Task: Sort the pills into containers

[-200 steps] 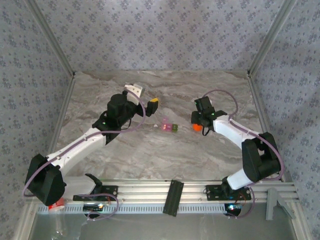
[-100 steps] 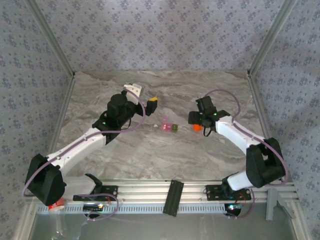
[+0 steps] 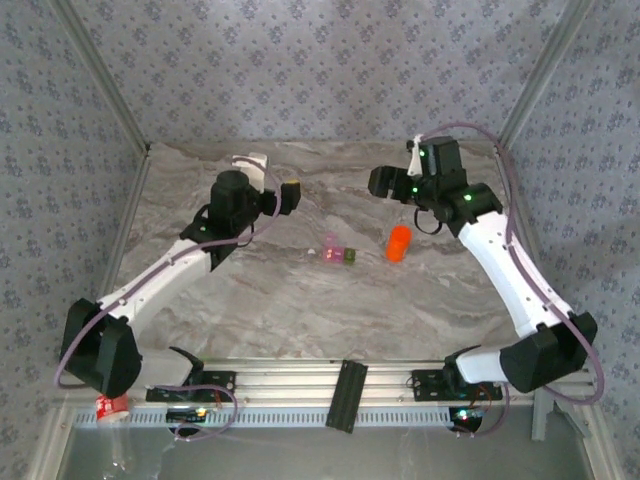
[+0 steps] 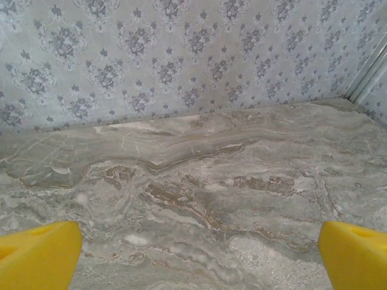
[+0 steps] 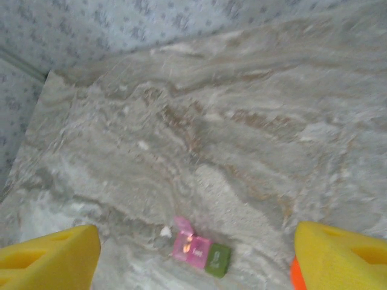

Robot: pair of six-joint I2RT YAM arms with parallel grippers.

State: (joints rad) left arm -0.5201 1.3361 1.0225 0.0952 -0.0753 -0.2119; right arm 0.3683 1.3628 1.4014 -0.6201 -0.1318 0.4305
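Three tiny joined boxes (image 3: pixel 338 254), two pink, one olive-green, lie just left of the orange cylindrical bottle (image 3: pixel 398 243). Your right gripper (image 3: pixel 384 183) hangs on that bottle's far side, touching nothing, yellow fingers (image 5: pixel 48 257) wide apart; your left gripper (image 3: pixel 290 194) gapes empty too.

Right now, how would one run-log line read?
left gripper: open, empty | right gripper: open, empty | orange bottle: on table, unheld | containers: beside bottle, joined
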